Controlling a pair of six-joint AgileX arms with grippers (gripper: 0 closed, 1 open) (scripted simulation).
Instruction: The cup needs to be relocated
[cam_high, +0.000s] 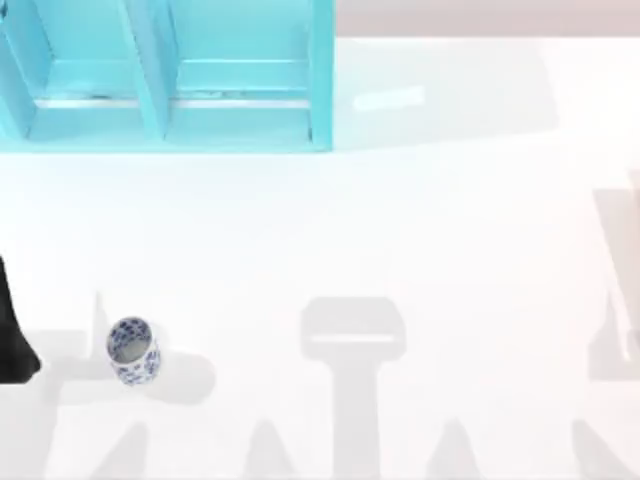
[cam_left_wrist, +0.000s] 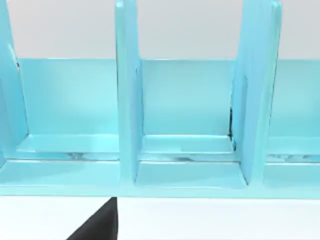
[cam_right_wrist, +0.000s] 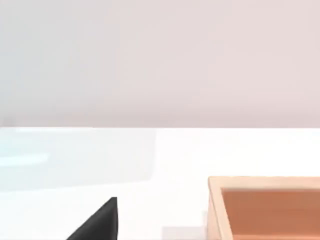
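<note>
The cup (cam_high: 132, 350) stands upright at the lower left of the bench (cam_high: 420, 230), looks like light, slick, breakable porcelain, so I'd pinch across the rim gently; can't tell either pincer's state.

No readable text, labels, brands or numbers anywhere. The cup (cam_high: 132, 350) at near left carries only a blue floral pattern, no lettering.
</note>
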